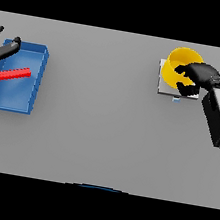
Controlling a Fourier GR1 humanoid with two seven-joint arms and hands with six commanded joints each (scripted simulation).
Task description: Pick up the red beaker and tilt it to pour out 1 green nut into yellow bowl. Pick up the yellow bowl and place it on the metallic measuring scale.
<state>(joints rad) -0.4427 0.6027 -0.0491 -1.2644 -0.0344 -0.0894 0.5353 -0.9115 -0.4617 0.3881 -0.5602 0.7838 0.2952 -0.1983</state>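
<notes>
Head view shows the job at its last step: the yellow bowl [182, 63] already sits over the metallic measuring scale [162, 85], far to the right on the grey table [98, 130], with the scale's pale plate peeking out on the bowl's left and lower side. From where I stand, the right hand [198, 78] has its dark fingers curled over the bowl's near right rim, the thumb hooked inside the wall, so it looks to be gripping the bowl rather than merely touching it. Its white forearm runs in from the lower right, angled up and leftward to the wrist. I would judge that the next move calls for opening those fingers gently and lifting clear without dragging the bowl off the plate; whether the bowl rests fully settled I cannot tell. I cannot see a green nut inside the bowl. Over at the far left, the left hand [3, 48] hangs idle at the edge of a blue tray [35, 82], fingers straight and spread, holding nothing. A red object, presumably the red beaker [9, 75], lies on its side in that tray, just beside the hand.
</notes>
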